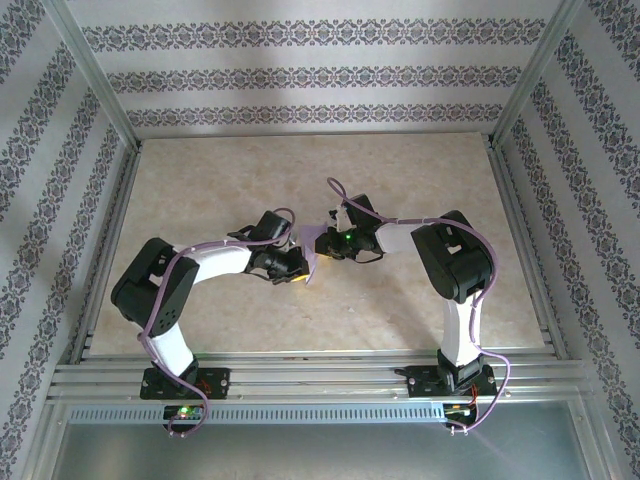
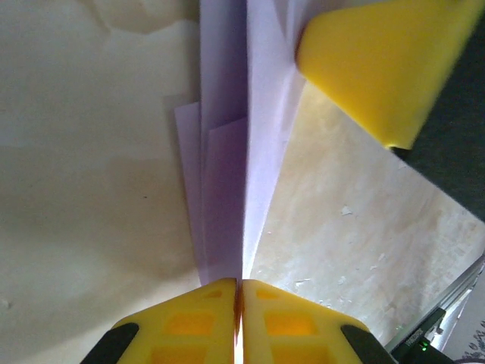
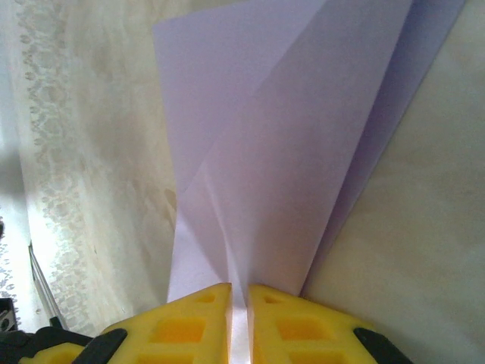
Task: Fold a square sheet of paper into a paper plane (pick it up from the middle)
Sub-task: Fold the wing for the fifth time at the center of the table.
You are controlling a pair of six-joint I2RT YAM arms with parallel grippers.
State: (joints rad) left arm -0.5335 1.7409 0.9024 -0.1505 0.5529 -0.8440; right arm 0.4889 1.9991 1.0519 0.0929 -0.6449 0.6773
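Pinching the part-folded lavender paper (image 2: 225, 152) from opposite sides, the left gripper (image 2: 239, 283) and right gripper (image 3: 239, 288) each press their fingers shut on its layers. The sheet runs straight ahead of both, seemingly held so the centre crease stays aligned for the next fold.

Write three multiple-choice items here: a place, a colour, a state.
1. Where is the folded paper? A far corner B between both pincers C on an arm base
2. Its colour? A pale lavender B green C red
3. The left pincer is? A wide open B shut on the folded paper C shut on nothing
Key: B, the right pincer and the left one hold it between them; A, both wrist views show lavender; B, it clamps the paper's edge.
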